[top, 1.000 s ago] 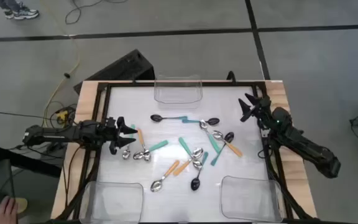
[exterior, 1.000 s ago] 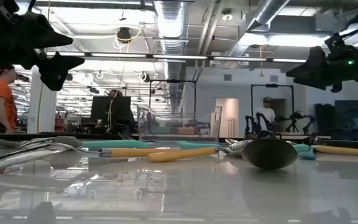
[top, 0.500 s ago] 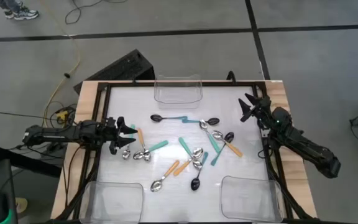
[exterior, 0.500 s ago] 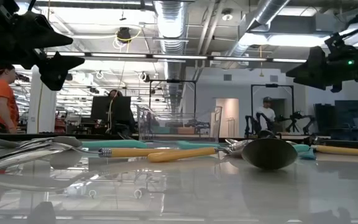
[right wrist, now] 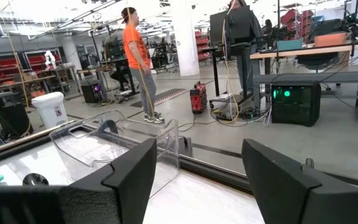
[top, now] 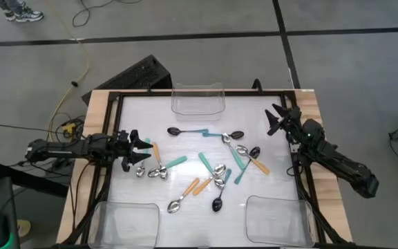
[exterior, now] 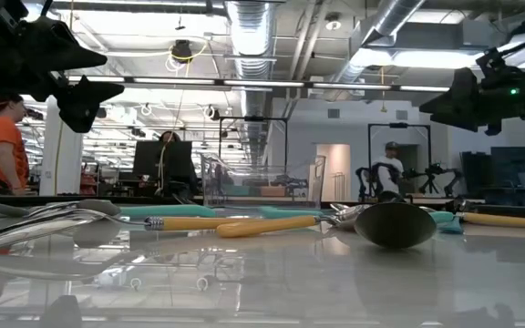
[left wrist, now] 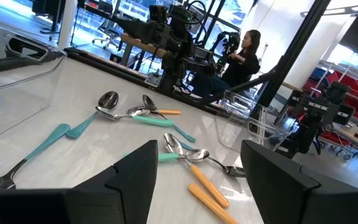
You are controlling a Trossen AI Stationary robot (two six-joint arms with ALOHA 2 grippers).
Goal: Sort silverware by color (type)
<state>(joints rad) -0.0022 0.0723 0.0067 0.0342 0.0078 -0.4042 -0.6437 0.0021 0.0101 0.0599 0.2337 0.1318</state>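
Glossy white table [top: 185, 124], shiny metal spoons [top: 216, 171]

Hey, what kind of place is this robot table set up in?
Most likely a robotics lab or workshop in an industrial hall. Exposed ceiling ducts run overhead, other robot arms stand on benches in the background, and red storage bins line shelves.

Overhead, table-level and two wrist cameras share the table [top: 275, 149].

Three clear bins [top: 198, 99] at table [top: 282, 149] edges; person [right wrist: 137, 56] beyond.
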